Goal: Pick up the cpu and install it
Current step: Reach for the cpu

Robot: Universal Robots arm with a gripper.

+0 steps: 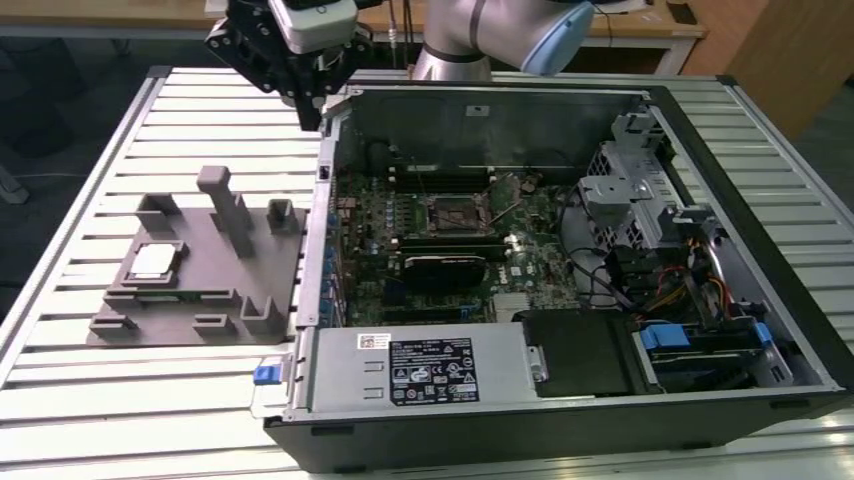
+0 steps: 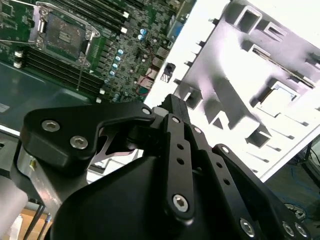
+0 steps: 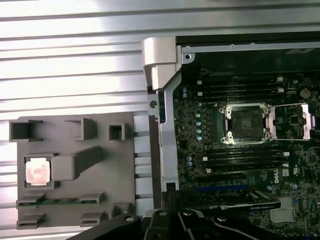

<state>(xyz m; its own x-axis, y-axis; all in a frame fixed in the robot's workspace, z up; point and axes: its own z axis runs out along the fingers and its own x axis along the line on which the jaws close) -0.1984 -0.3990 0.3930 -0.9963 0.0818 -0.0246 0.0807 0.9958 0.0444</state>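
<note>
Well off from the claw, toward the exterior view's left and nearer that camera, the small, thin, square cpu with its silvery-white metal top lies flat in a shallow square recess of the grey moulded plastic fixture. The fixture rests on the ribbed metal tabletop. The first wrist view looks down on the cpu, which sits level and untouched.

I judge the chip to be very light and quite stiff, but delicate. Its smooth metal top offers little friction, and its underside should not be scraped or knocked. The best hold is probably across two opposite edges, with the chip kept level. The recess walls stand close around it, so there looks to be little room to reach in.

The silver and blue arm carries the claw high, pointing downward, over the far corner of the open black computer case, on the side that faces the fixture. The dark square metal-framed socket on the green board lies on the claw's other side, toward the exterior view's right, and its cover plate appears swung open. The claw does not hold the cpu, and it is fully closed.
</note>
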